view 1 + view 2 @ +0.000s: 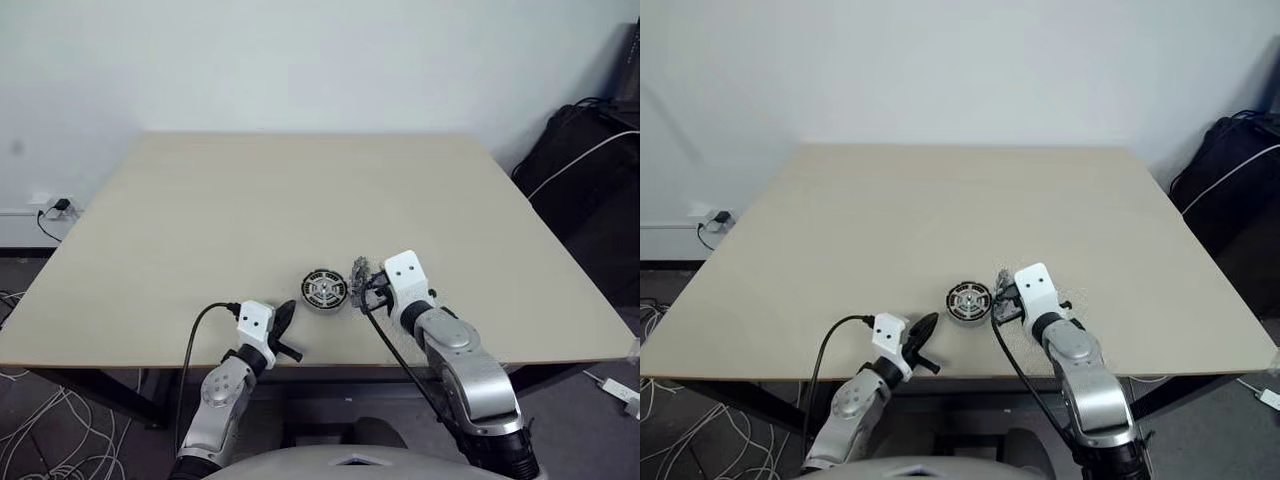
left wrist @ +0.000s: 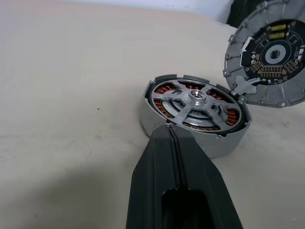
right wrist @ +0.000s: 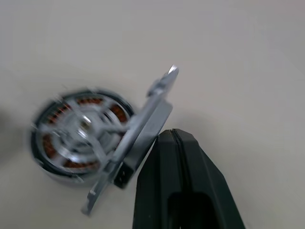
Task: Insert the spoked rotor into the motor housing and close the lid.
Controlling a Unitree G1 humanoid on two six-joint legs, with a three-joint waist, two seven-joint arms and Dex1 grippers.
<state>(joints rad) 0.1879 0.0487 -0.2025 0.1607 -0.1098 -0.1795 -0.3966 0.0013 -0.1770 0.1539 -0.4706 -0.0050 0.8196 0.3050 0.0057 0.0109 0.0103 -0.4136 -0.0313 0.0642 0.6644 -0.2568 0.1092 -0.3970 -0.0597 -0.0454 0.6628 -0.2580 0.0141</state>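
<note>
The motor housing (image 2: 214, 143) sits near the table's front edge, copper windings showing in a ring inside it. The spoked rotor (image 2: 195, 100) lies seated in it, silver spokes and shiny hub facing up. The lid (image 2: 269, 57) stands tilted on edge at the housing's right rim, its dark greenish face turned toward the housing. My right gripper (image 3: 171, 136) is shut with nothing between its fingers, its tips right behind the lid's (image 3: 143, 138) plain grey back. My left gripper (image 2: 170, 133) is shut and empty, pointing at the housing's near wall from just short of it.
The beige table (image 1: 300, 200) stretches far behind the parts. A black bag (image 1: 590, 170) with a white cable lies on the floor at the back right. At the left wall a socket (image 1: 55, 207) has a plug in it, and cables trail below.
</note>
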